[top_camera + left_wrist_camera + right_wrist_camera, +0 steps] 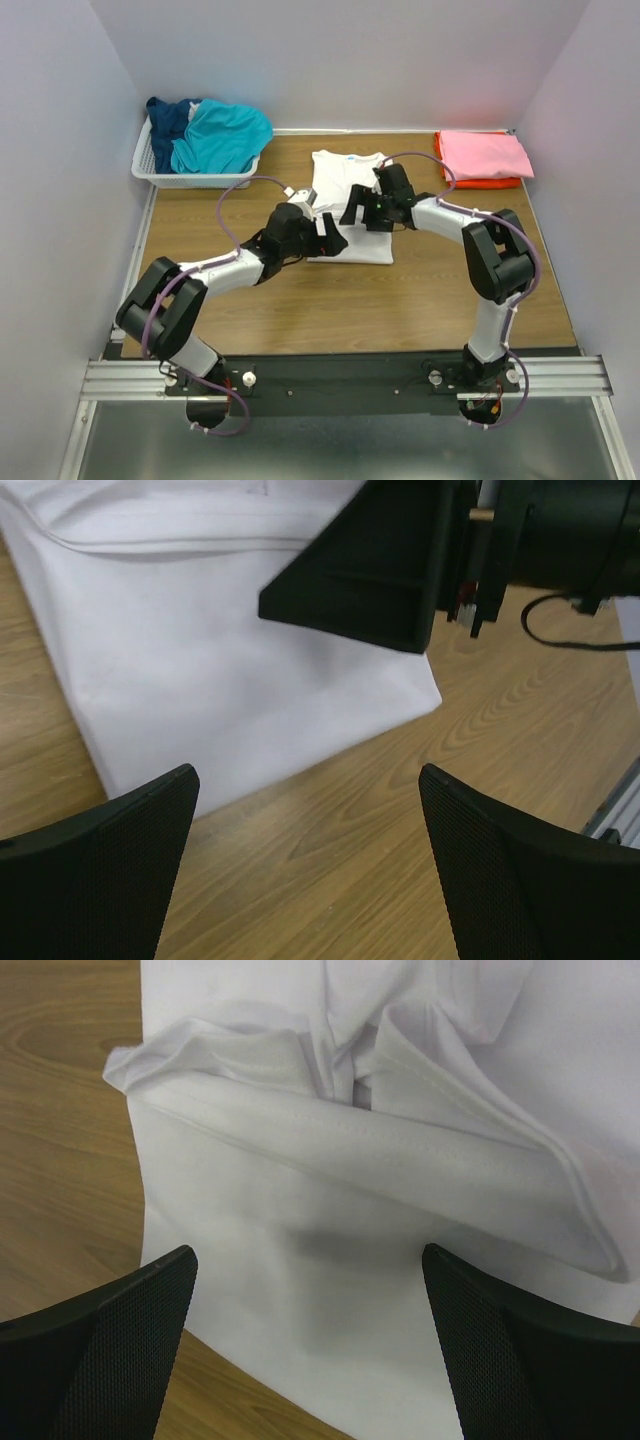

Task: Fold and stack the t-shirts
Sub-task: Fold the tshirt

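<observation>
The white cloth t-shirt (348,176) lies half folded in the middle of the brown wooden table (350,300), one edge doubled into a wrinkled ridge; the left gripper (308,776) and the right gripper (310,1258) hover over it, fingers spread, holding nothing.

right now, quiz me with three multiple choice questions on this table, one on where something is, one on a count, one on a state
1. Where does the pink t-shirt lie?
A. centre
B. near left corner
C. on the orange t-shirt, far right corner

2. How many shirts show in the white basket?
A. one
B. two
C. four

3. How do the left gripper and right gripper stand?
A. both open
B. both shut on cloth
C. left open, right shut

Answers:
1 C: an orange edge shows beneath the pink fold.
2 B: a teal t-shirt and a navy t-shirt spill over its rim.
3 A: each wrist view shows the fingers wide apart, gripping nothing.
</observation>
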You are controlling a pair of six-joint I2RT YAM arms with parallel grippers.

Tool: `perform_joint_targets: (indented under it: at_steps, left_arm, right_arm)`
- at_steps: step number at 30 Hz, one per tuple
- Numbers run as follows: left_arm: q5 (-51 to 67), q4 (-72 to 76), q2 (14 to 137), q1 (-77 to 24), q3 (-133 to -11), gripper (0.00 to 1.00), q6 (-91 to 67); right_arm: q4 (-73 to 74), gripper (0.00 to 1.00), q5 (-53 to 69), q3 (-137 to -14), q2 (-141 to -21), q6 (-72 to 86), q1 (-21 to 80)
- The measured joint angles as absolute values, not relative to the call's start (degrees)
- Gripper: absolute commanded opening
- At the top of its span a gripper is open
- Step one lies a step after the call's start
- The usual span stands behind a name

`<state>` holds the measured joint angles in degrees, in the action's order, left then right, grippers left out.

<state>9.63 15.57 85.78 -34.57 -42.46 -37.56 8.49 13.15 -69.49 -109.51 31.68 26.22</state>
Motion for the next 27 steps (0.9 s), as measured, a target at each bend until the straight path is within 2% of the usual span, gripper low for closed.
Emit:
perform_joint_targets:
  at_steps: [12, 27]
  left_arm:
    - [10.0, 18.4, 96.0, -36.8, -42.9, 0.98, -37.5]
    - [10.1, 20.1, 97.1, -36.8, -43.2, 0.98, -37.3]
  right_arm:
    - [7.3, 1.0, 11.2, -75.5, -114.1, 32.2, 26.2]
    - [7.3, 1.0, 3.1, -91.3, -121.7, 29.9, 25.9]
